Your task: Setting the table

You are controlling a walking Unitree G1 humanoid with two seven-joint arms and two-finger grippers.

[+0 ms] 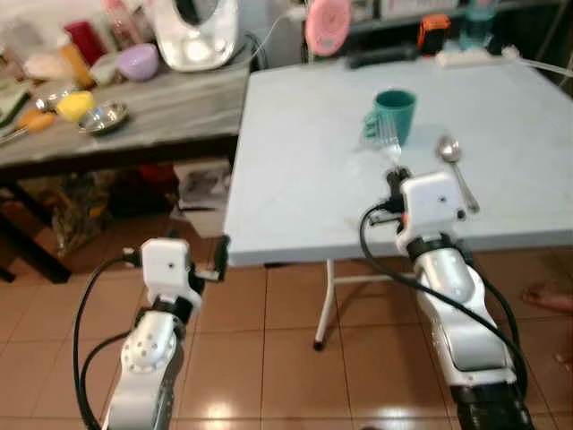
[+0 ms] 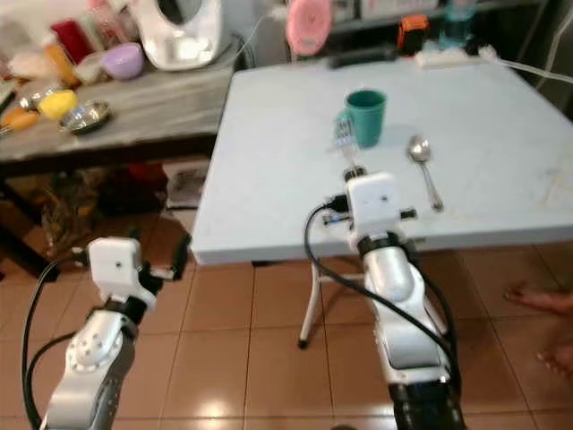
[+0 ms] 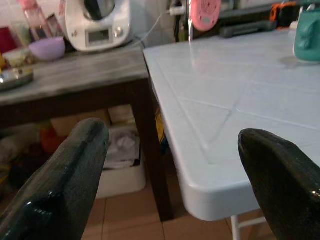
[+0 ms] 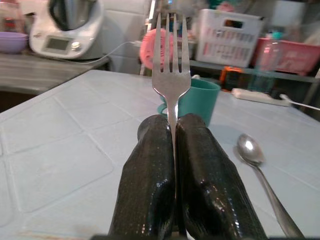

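My right gripper [image 4: 174,131] is shut on a silver fork [image 4: 170,75], tines pointing away from me, held over the near part of the white folding table [image 1: 295,188]. A teal cup [image 1: 394,114] stands just beyond the fork [image 1: 389,136]. To the cup's right a silver spoon [image 1: 457,170] lies on the table. My left gripper [image 3: 175,170] is open, low beside the table's near left corner, with nothing between its fingers [image 3: 75,175].
A wooden side table [image 1: 134,125] stands to the left with a white kitchen appliance [image 1: 192,31], a purple bowl [image 1: 137,61], a steel dish [image 1: 101,116] and yellow items. A box [image 1: 201,188] sits beneath it. A person's foot [image 1: 546,297] shows at right on the tiled floor.
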